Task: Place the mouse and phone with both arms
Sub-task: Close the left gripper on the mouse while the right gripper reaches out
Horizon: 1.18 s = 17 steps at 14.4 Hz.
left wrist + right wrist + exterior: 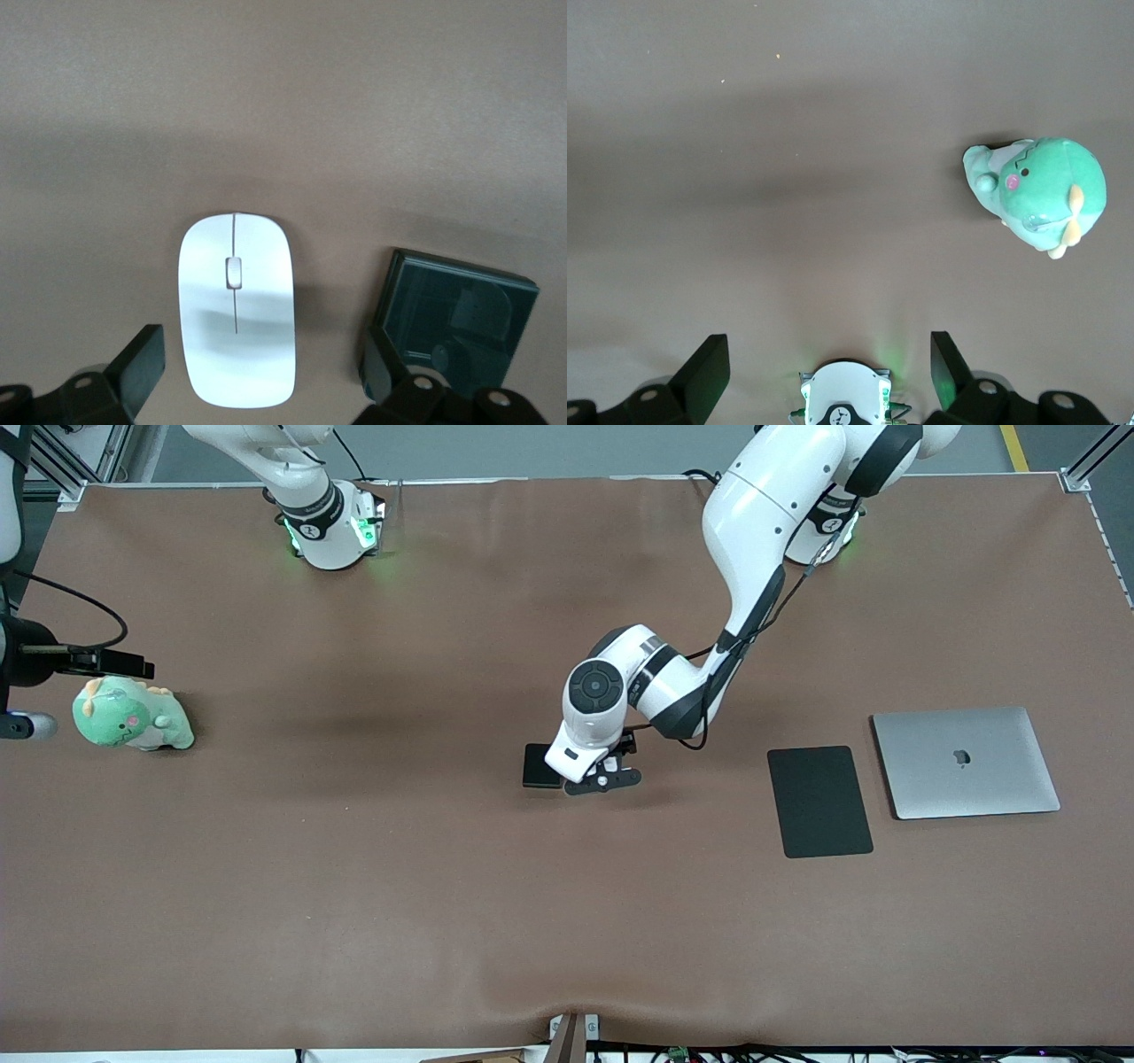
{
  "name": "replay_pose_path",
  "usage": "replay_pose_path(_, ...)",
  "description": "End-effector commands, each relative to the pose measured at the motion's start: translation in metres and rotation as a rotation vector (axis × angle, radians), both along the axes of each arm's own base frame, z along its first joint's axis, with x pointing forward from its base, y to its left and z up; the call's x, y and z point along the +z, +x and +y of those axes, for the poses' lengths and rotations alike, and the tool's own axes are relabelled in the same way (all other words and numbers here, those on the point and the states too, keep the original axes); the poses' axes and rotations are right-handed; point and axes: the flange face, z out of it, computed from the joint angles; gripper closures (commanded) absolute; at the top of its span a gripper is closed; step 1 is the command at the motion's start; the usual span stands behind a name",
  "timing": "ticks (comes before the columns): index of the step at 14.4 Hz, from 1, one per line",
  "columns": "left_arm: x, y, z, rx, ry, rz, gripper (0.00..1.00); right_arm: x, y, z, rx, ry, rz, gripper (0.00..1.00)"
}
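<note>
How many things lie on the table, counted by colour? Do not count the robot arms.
White: 1, the mouse
Black: 2, the phone and the mouse pad
Silver: 1, the closed laptop
Green: 1, the plush toy
Total: 5

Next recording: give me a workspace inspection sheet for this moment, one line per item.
Surface: brown table, slight wrinkle at the edge nearest the front camera.
Job's things: mouse and phone lie side by side mid-table, apart.
Clutter: green plush toy, black mouse pad, closed laptop.
Grippers: left gripper open over the mouse; right gripper open, waiting near the plush.
Cables: black cable along the left arm.
Surroundings: grey floor with a yellow line beyond the table.
</note>
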Motion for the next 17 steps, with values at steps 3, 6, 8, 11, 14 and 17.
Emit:
replay_pose_path(3, -0.011, 0.001, 0.000, 0.024, 0.048, -0.038, 0.04, -0.021, 0.016, 0.010, 0.008, 0.002, -0.003, 0.00)
replay_pose_path(6, -0.018, -0.002, 0.005, 0.041, 0.074, -0.030, 0.04, -0.041, 0.031, 0.024, 0.007, 0.054, -0.024, 0.00)
replay_pose_path(8, -0.022, -0.004, 0.007, 0.035, 0.087, -0.029, 0.06, -0.054, 0.037, 0.029, 0.001, 0.090, -0.020, 0.00)
replay_pose_path(11, -0.024, -0.005, 0.008, 0.035, 0.091, -0.027, 0.13, -0.058, 0.043, 0.050, -0.030, 0.068, -0.034, 0.00)
replay_pose_path(14, -0.026, -0.006, 0.008, 0.033, 0.093, -0.025, 0.33, -0.063, 0.048, 0.073, -0.046, 0.052, -0.044, 0.00)
replay_pose_path(17, -0.019, 0.002, 0.015, 0.033, 0.098, -0.027, 0.72, -0.068, 0.048, 0.091, -0.037, 0.046, -0.031, 0.00)
